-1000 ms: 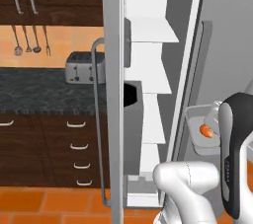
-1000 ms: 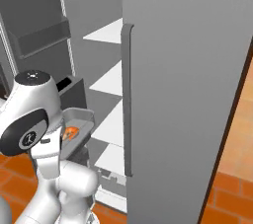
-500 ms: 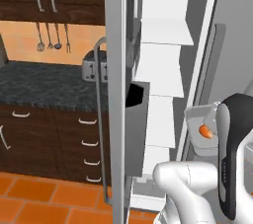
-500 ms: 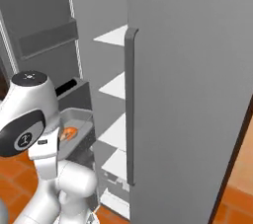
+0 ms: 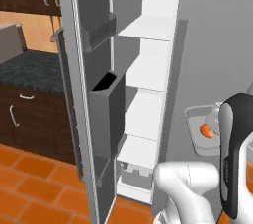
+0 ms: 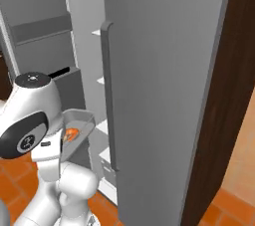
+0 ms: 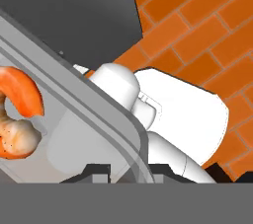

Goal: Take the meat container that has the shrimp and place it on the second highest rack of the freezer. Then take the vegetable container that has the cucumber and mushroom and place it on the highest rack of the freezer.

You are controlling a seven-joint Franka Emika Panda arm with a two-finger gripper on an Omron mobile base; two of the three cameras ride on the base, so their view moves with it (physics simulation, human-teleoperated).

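Standing open, the tall grey freezer [image 5: 148,70] shows a column of white racks [image 5: 148,72], with dark bins [image 5: 106,114] on the inside of its swung-out door [image 5: 84,85]. In front of it rises the white robot arm [image 5: 232,164]. The clear meat container [image 5: 197,129] is held up off the orange brick floor [image 7: 197,25], just outside the freezer's lower racks. The gripper [image 7: 129,169] is clamped on the container's rim. Inside the container lies an orange shrimp [image 7: 17,114].
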